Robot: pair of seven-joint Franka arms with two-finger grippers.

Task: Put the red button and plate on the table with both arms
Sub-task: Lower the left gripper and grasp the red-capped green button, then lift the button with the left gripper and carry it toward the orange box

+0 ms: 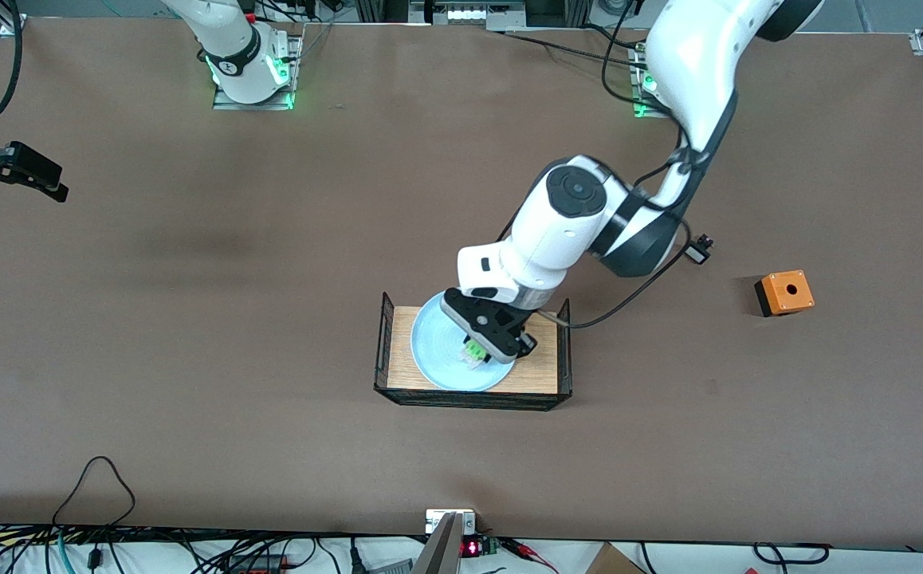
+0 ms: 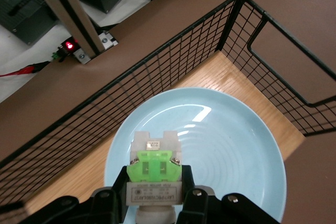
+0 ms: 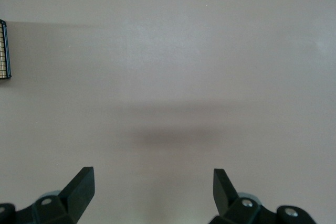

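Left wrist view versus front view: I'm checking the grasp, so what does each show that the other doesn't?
Only the left wrist view shows the left hand shut on the red button, its green block and whitish body plain just above the plate.

Only the front view shows the right hand open, waiting over the table near the right arm's end, plus the orange box.

Both show the pale blue plate lying on the wire-ended wooden shelf.
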